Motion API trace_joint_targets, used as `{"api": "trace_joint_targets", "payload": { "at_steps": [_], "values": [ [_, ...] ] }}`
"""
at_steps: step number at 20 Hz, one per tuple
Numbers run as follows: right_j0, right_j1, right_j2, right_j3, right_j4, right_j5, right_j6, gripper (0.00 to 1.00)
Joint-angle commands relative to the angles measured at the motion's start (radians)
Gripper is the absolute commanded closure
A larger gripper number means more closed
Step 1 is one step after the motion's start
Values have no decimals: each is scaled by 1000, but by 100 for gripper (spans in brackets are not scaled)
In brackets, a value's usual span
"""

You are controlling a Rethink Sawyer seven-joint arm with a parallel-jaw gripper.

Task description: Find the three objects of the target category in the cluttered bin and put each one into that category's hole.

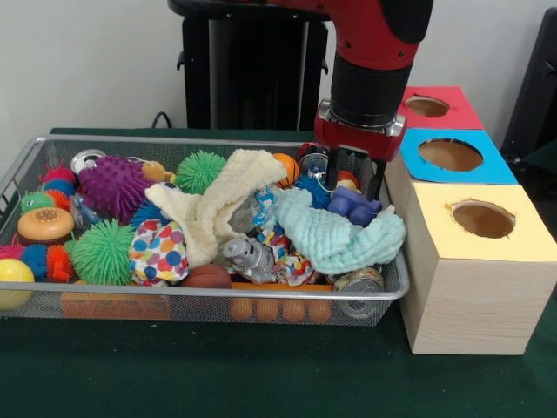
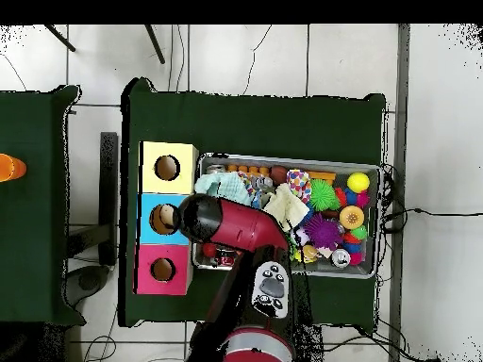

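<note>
A wide silver wire-mesh bin (image 1: 218, 306) sits on a dark green table (image 1: 261, 383), packed nearly to its rim with toys and cloths. Just beside the bin's right end in the front view stand three wooden boxes, each with a round hole on top: a yellow-topped box (image 1: 477, 261) nearest the camera, a blue-topped box (image 1: 452, 157) behind it, and a red-topped box (image 1: 432, 106) farthest back. Bare table shows in front of the bin.

The red and black arm comes down from above, and its gripper (image 1: 353, 185) hangs inside the bin's right end, close to the wall by the boxes. Its two dark fingers (image 1: 378, 181) stand apart, open, straddling a purple toy (image 1: 352, 205) without closing on it. A pale mint cloth (image 1: 335, 237) lies just in front of the fingers, and a cream cloth (image 1: 219, 205) drapes across the bin's middle. Spiky green balls (image 1: 103, 251) and a purple spiky ball (image 1: 113, 185) crowd the left half.
</note>
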Motion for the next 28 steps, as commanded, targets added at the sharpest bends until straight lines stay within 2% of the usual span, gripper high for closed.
{"api": "trace_joint_targets", "payload": {
  "at_steps": [1, 6, 17, 22, 28],
  "values": [
    [-17, 70, 44, -46, 41, -21, 214, 0],
    [-33, 63, 48, 5, 27, -68, 199, 0],
    [-79, -21, 86, 161, 9, -130, 168, 0],
    [-101, -17, 129, 212, 7, -200, 170, 0],
    [-109, 33, 161, 197, 8, -257, 172, 0]
  ]
}}
